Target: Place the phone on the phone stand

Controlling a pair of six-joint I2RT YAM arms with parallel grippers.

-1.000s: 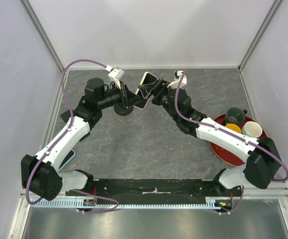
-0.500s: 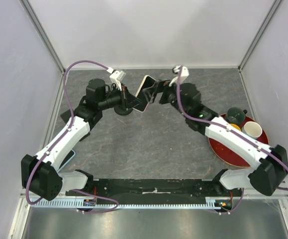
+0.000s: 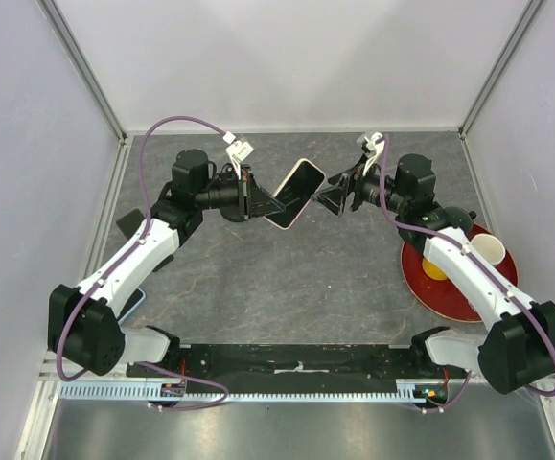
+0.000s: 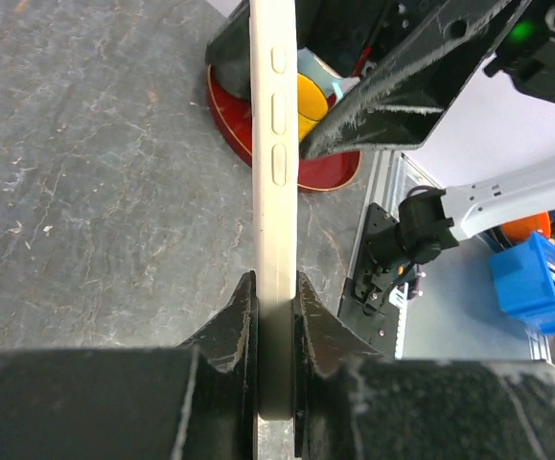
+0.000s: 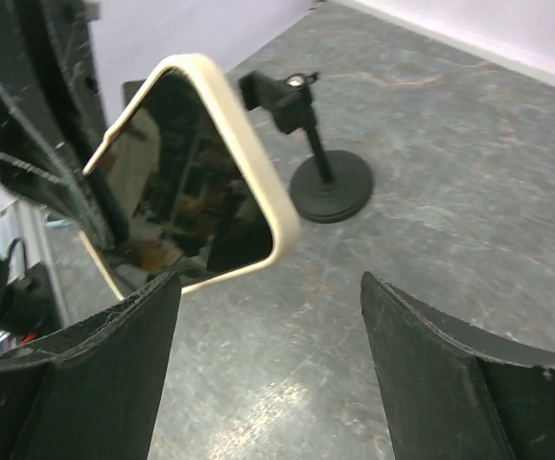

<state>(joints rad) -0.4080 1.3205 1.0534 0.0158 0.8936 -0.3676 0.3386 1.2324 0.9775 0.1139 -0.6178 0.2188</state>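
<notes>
Phone (image 3: 294, 194), cream-edged with dark glass, hangs above the grey stone-patterned counter (image 3: 287, 278). It is pinched at one short end by the left pincer (image 3: 268, 204), whose black fingers (image 4: 229, 326) press flat on its front and back in the left wrist view. It is tilted, its free end pointing towards the right pincer (image 3: 327, 199), which is spread wide and holds nothing. From the right wrist view the phone's rounded corner sits just ahead of that gap, and I cannot tell whether either finger touches it. Three oval buttons run along the phone's side edge, and its glass carries only blurred reflections, too muddled to read. The phone stand (image 5: 321, 178), black with a round base and a small clamp head on a thin stem, stands upright on the counter beyond the phone and apart from it. Near the right arm a red plate (image 3: 435, 295) holds a white cup (image 3: 489, 249), a yellow cup (image 3: 433, 269) and a dark green cup (image 3: 459, 219).
</notes>
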